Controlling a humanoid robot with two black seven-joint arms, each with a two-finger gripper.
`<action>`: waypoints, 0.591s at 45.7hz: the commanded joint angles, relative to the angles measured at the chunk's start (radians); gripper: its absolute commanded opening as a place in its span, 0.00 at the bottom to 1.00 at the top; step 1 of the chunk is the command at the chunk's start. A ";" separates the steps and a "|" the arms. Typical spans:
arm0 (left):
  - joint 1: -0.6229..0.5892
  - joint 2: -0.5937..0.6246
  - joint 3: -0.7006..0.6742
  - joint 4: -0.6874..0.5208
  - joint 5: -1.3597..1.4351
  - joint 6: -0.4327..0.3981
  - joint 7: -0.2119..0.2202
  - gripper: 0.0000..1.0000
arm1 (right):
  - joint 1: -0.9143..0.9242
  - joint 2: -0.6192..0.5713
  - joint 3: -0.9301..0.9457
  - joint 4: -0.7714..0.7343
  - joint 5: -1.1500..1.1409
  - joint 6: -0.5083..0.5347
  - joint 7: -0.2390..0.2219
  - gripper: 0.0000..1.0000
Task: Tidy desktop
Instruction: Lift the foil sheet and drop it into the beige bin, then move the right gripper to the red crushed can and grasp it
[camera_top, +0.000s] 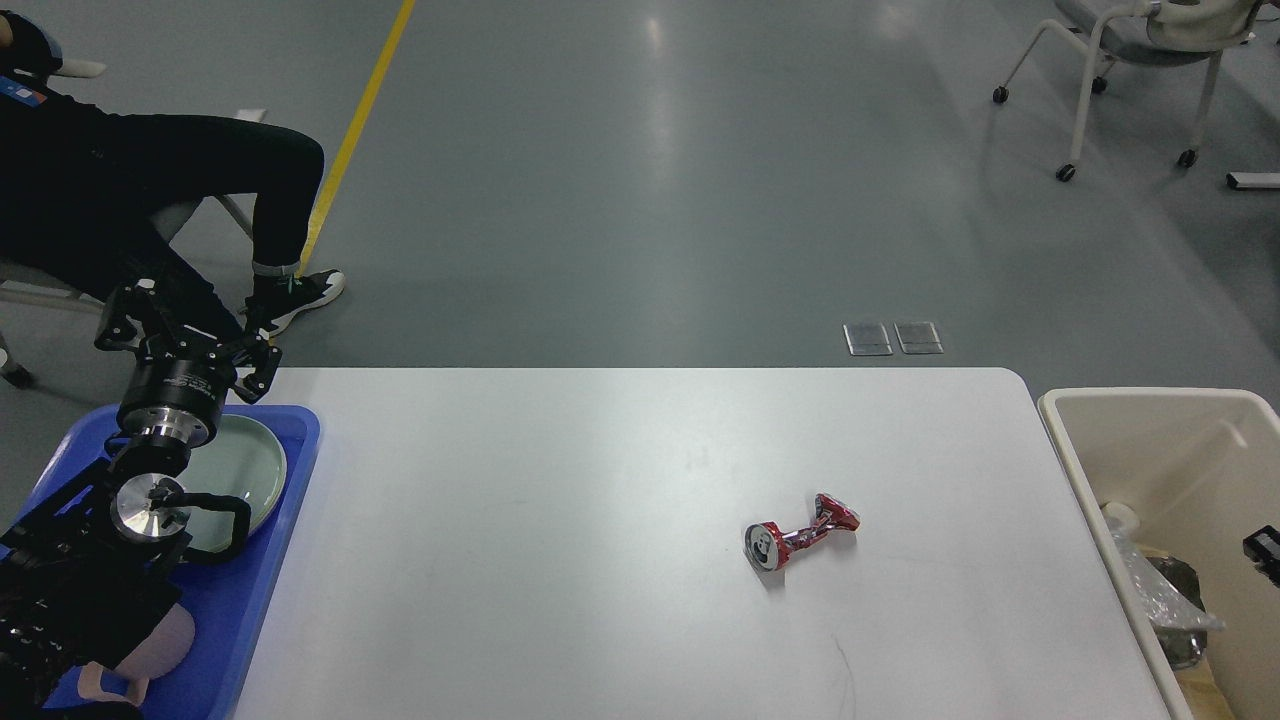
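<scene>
Your large white rounded-corner desktop (560, 520) fills the lower centre. Crushed red metal can (800, 533) at its 4 o'clock. Beige plastic bin (1140, 420) at 3; blue plastic tray (260, 600) at 9. Left gripper (185, 325) spread, empty. Right gripper (1262, 548): state unreadable.

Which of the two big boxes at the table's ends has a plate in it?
The blue tray at the left end holds the pale green plate. The beige bin at the right holds crumpled clear plastic instead.
</scene>
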 joint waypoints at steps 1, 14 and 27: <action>0.000 0.000 0.000 0.000 0.000 0.000 0.000 0.97 | 0.089 -0.010 -0.009 0.061 0.002 0.010 0.000 1.00; 0.000 0.000 0.000 0.000 0.000 0.000 0.000 0.97 | 0.540 -0.009 -0.240 0.376 0.000 0.044 -0.003 1.00; 0.000 0.000 0.000 0.000 0.000 0.000 0.000 0.97 | 0.851 0.229 -0.482 0.529 0.009 0.091 -0.003 1.00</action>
